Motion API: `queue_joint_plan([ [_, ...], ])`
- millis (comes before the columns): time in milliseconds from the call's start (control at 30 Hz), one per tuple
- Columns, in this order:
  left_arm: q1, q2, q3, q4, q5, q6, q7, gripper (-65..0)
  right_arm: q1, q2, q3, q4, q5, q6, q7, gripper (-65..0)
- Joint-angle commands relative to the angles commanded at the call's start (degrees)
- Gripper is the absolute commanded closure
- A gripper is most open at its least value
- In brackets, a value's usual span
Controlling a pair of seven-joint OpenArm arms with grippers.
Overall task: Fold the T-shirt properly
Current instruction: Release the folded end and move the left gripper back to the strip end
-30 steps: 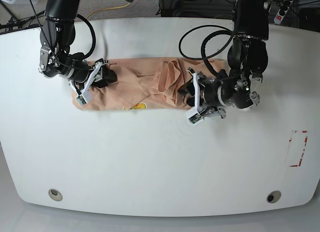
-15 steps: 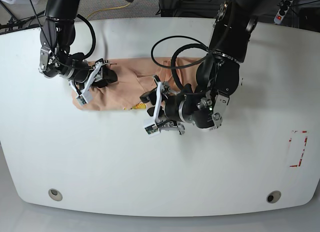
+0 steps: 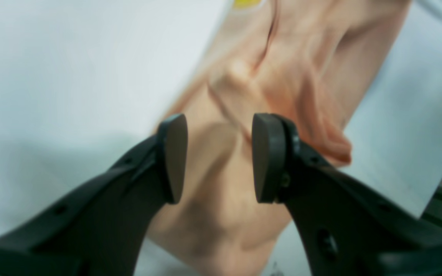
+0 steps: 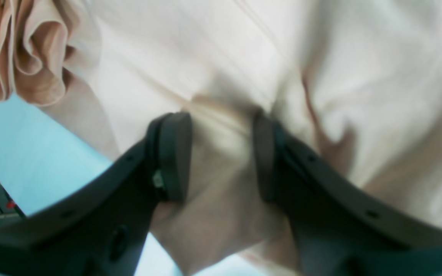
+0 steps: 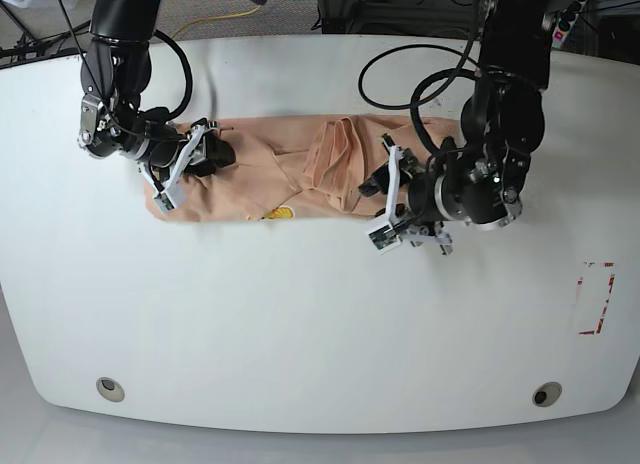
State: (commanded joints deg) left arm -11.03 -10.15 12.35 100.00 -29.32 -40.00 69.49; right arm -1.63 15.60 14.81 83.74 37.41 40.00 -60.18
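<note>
The peach T-shirt lies in a long strip across the back of the white table, with bunched folds near its middle and a yellow label at its front edge. My right gripper rests on the shirt's left end. In the right wrist view it stands open astride a ridge of cloth. My left gripper is at the shirt's right end. In the left wrist view it is open and empty just above the cloth.
A red tape rectangle marks the table's right side. Two round holes sit near the front edge. Black cables loop off the arm on the right of the base view. Clutter lies behind the table.
My left arm had swung out over the shirt's middle half a second ago and is now back at its right end. The right arm and the shirt's left end have not moved.
</note>
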Motion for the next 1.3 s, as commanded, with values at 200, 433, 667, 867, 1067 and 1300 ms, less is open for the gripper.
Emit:
queue_joint_plan([
  [200, -0.35, 1.14, 0.53, -7.91, 0.0, 0.0, -0.09, -24.7, 0.62, -1.14, -0.09, 0.0, 0.0, 0.0, 0.0, -26.8],
  [433, -5.01, 4.04, 9.32, -17.58, 0.0, 0.0, -4.66, -24.7, 0.62, -1.49, -0.35, 0.0, 0.0, 0.0, 0.0, -26.8],
  [667, -6.77, 7.12, 13.27, -17.14, -0.09, 0.0, -8.26, -24.7, 0.7, -1.41, -0.35, 0.0, 0.0, 0.0, 0.0, -26.8],
  [867, -8.35, 9.32, 13.27, -17.14, -0.09, 0.0, -8.53, -24.7, 0.7, -1.41, -0.35, 0.0, 0.0, 0.0, 0.0, -26.8],
  [1067, -9.76, 11.6, 12.48, -15.03, -0.18, 0.0, -8.53, -24.7, 0.62, -1.41, -0.26, 0.0, 0.0, 0.0, -0.09, -26.8],
  [1300, -6.15, 7.65, 5.27, -6.77, 0.0, 0.0, -8.18, -24.6, 0.79, -1.41, 0.0, 0.09, 0.0, 0.0, -0.09, -26.8],
])
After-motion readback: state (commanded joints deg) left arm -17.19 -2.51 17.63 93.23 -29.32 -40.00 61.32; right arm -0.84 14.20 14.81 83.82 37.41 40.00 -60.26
